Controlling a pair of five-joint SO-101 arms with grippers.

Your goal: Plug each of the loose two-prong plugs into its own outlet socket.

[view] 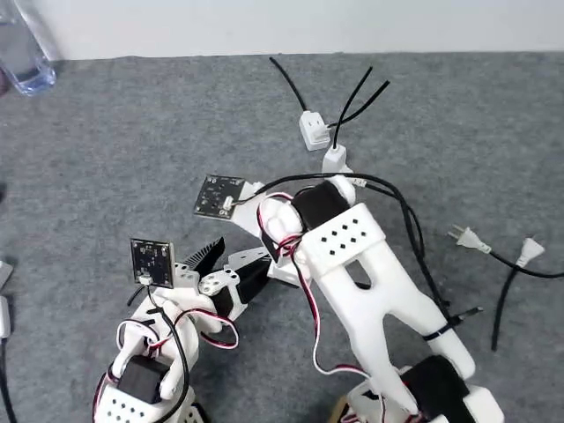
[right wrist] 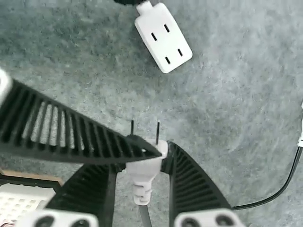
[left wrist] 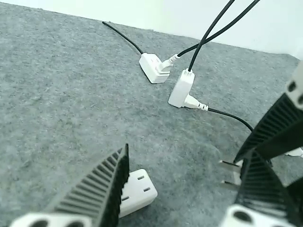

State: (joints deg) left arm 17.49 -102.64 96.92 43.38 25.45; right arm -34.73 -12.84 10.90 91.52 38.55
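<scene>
Right gripper [right wrist: 164, 148]: clamped on a white two-prong plug [right wrist: 142, 177], fingers pinching the body just behind the prongs [right wrist: 157, 128].

Plug's long axis runs in line with the gripper. The cable stub points back toward the wrist, and the two thin prongs point forward, side by side and parallel, toward a white socket block [right wrist: 163, 38].

The block lies on the grey mat [right wrist: 246, 85], with two pairs of slots on the face turned to the prongs. There is a clear gap between prong tips and block. The block looks skewed to the prong line — angle hard to judge.

Left gripper [left wrist: 188, 153]: spread wide, holding nothing, low over the mat with the socket block just beside one finger.

Farther off, a white adapter [left wrist: 152, 67] and a second adapter [left wrist: 181, 89], each with a black cord plugged in. A loose plug [view: 467, 236] lies well apart on the right arm's side.
</scene>
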